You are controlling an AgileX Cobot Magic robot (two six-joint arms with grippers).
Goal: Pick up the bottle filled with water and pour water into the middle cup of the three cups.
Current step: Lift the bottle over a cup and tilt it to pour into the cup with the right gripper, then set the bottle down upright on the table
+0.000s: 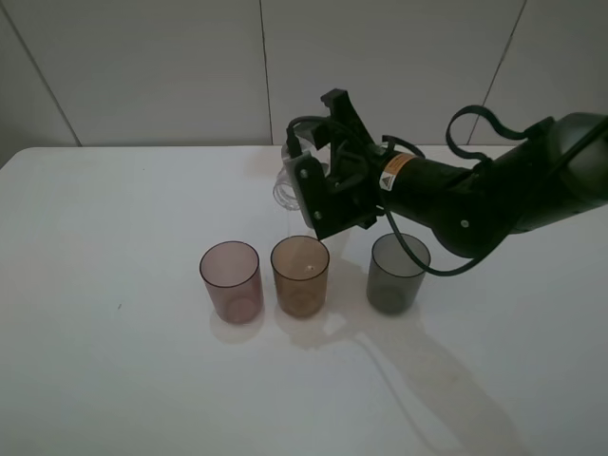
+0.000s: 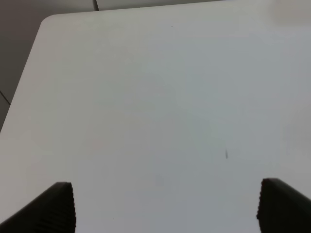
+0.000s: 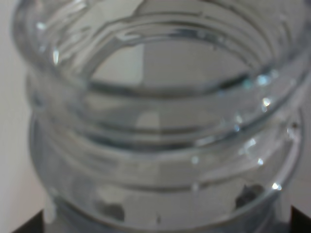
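Observation:
Three tinted tumblers stand in a row on the white table (image 1: 114, 380): pinkish-mauve (image 1: 230, 278), the amber-brown middle cup (image 1: 300, 275) and dark grey (image 1: 398, 272). My right gripper (image 1: 318, 195) is shut on the clear bottle (image 1: 285, 182). It holds the bottle tilted on its side, above the table just behind the middle cup, mouth towards the front. The bottle's threaded open neck (image 3: 160, 121) fills the right wrist view, with water inside. I cannot tell whether water is falling. My left gripper (image 2: 165, 206) is open and empty over bare table, out of the exterior view.
The right arm (image 1: 494, 195) reaches in from the right, above and behind the dark grey tumbler. A white tiled wall (image 1: 142, 66) stands behind the table's far edge. The left wrist view shows the table's corner (image 2: 46, 19).

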